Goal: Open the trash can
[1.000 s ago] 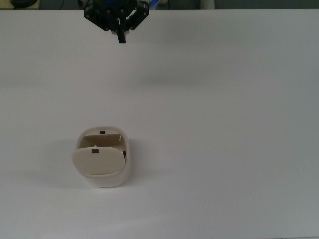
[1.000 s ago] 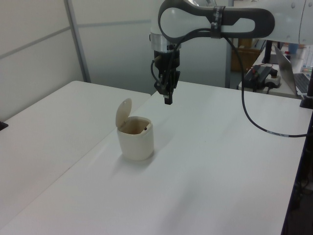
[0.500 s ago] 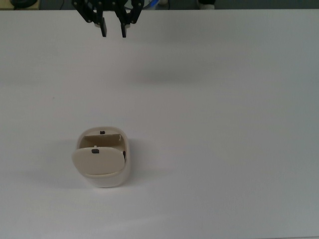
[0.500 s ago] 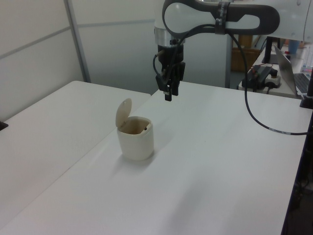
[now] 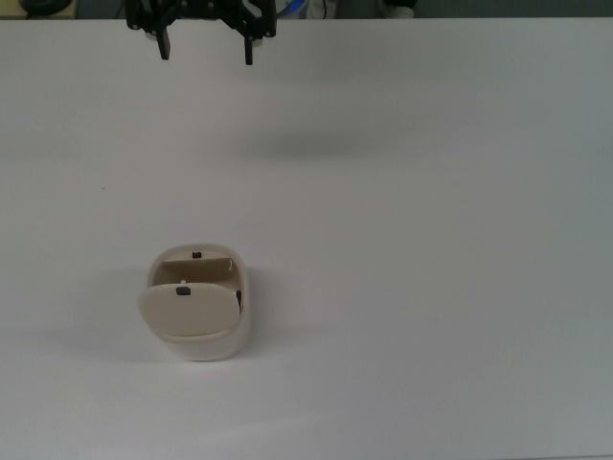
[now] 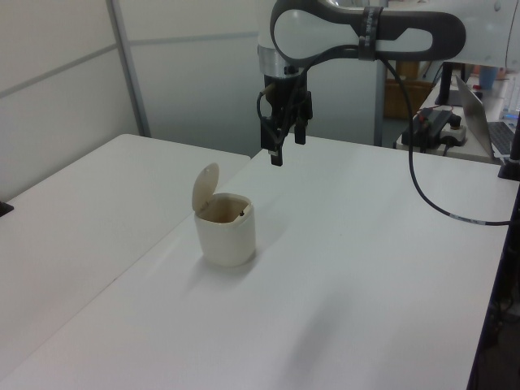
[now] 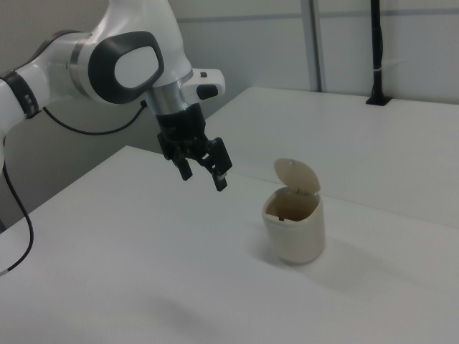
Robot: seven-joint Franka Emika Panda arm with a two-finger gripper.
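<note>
Cream plastic marks the trash can [image 5: 196,311], standing at about seven o'clock on the white tabletop [image 5: 431,240] in the top view; its flat lid [image 6: 205,187] is tipped upright on the hinge, leaving the mouth exposed, so the job looks done; further right in the left view, around one o'clock from the bin, the tool [image 6: 286,145] hangs high and well apart, fingers spread wide and holding nothing, probably because no contact is needed now.
</note>
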